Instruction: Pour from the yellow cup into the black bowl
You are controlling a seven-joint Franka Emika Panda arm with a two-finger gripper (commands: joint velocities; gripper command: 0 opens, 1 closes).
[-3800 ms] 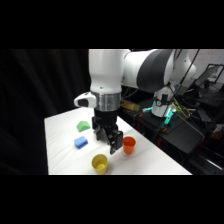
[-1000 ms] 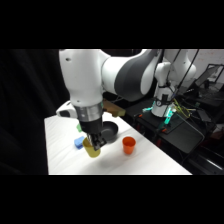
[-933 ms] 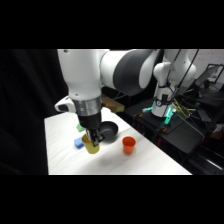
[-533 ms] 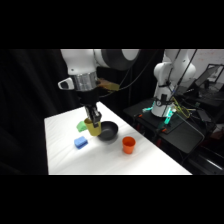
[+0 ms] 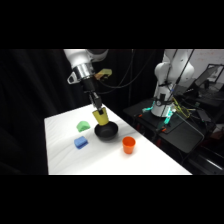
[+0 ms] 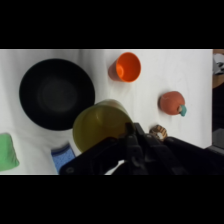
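My gripper (image 5: pixel 100 113) is shut on the yellow cup (image 5: pixel 101 118) and holds it just above the left rim of the black bowl (image 5: pixel 106 132). The cup looks close to upright, leaning slightly. In the wrist view the yellow cup (image 6: pixel 100 126) shows its open mouth, just above the black linkage of the gripper (image 6: pixel 124 140). The black bowl (image 6: pixel 56 93) lies up and left of it, and I see nothing inside the bowl.
An orange cup (image 5: pixel 128 145) stands right of the bowl, with a green piece (image 5: pixel 83 126) and a blue block (image 5: pixel 80 143) to its left. In the wrist view a red fruit-like object (image 6: pixel 172 102) and a small brown thing (image 6: pixel 159 132) lie beyond the orange cup (image 6: pixel 127 67).
The arm took the yellow cup from the table's front, lifted it and carried it back to the bowl. In the last half second the cup rose and shifted right over the rim.
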